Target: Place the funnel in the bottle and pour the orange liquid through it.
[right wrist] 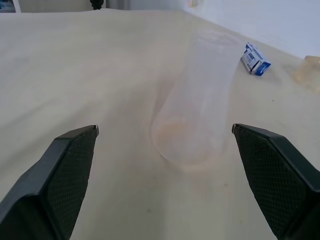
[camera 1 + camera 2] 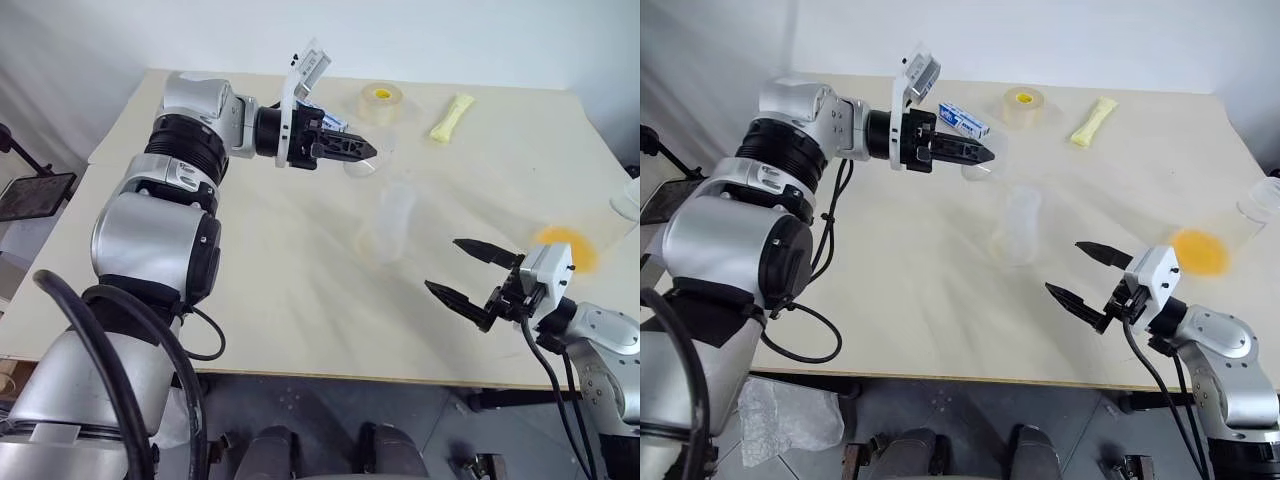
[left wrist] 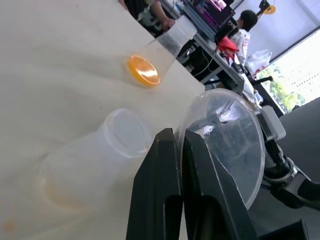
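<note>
The left gripper (image 2: 362, 152) has its jaws pressed together on the rim of the small clear plastic funnel (image 3: 227, 145), which hangs just off the jaw tips, held up above the pale counter (image 2: 300, 290). The tall, faint see-through plastic bottle (image 2: 388, 222) stands upright below and a little beyond those tips, mouth open and empty of any funnel. So the step in hand looks to be carrying the funnel over to the bottle. The right gripper (image 2: 470, 280) waits with jaws spread wide, the bottle standing ahead of the gap between them, untouched. The bright orange liquid (image 2: 570, 247) sits in a clear flask behind the right jaws, well apart from the bottle. Next, I'd judge, the spout must come over the bottle's mouth, turn downward, and be lowered in.
</note>
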Controlling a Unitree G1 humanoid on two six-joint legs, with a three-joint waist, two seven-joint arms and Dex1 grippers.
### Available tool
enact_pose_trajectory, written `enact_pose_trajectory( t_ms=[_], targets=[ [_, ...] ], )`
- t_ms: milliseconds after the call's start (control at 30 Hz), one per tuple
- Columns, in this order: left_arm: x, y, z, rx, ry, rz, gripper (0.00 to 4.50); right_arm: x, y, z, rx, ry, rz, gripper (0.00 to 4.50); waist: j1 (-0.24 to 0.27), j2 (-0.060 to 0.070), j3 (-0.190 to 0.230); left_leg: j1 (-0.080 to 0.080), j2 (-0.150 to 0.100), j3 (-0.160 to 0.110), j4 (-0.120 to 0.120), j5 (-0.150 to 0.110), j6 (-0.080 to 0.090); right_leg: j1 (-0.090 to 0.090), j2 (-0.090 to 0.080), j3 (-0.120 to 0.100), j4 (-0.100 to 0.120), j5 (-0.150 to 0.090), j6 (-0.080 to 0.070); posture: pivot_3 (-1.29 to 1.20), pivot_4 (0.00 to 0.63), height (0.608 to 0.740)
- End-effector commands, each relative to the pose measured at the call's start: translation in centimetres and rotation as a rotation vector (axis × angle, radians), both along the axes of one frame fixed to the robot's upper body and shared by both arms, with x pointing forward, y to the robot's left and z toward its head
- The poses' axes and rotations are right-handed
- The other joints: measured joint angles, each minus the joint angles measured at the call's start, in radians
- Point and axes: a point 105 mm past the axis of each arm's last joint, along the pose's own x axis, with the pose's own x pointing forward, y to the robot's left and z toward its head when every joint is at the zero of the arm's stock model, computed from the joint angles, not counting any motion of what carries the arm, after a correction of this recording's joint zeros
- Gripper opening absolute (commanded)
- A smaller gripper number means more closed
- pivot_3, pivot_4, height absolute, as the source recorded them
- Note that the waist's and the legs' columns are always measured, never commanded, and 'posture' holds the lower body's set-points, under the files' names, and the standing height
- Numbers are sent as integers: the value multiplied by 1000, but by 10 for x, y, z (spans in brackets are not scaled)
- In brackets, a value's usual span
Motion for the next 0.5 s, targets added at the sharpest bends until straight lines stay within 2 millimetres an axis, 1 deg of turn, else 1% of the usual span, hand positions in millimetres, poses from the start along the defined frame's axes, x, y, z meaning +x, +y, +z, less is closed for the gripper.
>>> enact_pose_trajectory(
  t_ms=[33,233,400,500],
  targets=[
    [1,-10,14,-9,-74,8,7,-5,-3,14,-3,-72,-22,4500,1,0,0,0,0,0,0,0,0,0,0,0,0,0,0,0,150,740],
    [5,-20,6,-17,-69,31,7,-7,-2,12,-8,-71,-31,4500,0,0,0,0,0,0,0,0,0,0,0,0,0,0,0,0,150,740],
    [8,-25,-5,18,-72,54,7,-7,-2,12,-8,-76,-45,4500,0,0,0,0,0,0,0,0,0,0,0,0,0,0,0,0,150,740],
    [12,-28,-15,63,-83,78,7,-8,-2,10,-6,-75,-49,4500,1,0,0,0,0,0,0,0,0,0,0,0,0,0,0,0,150,740]
  ],
)
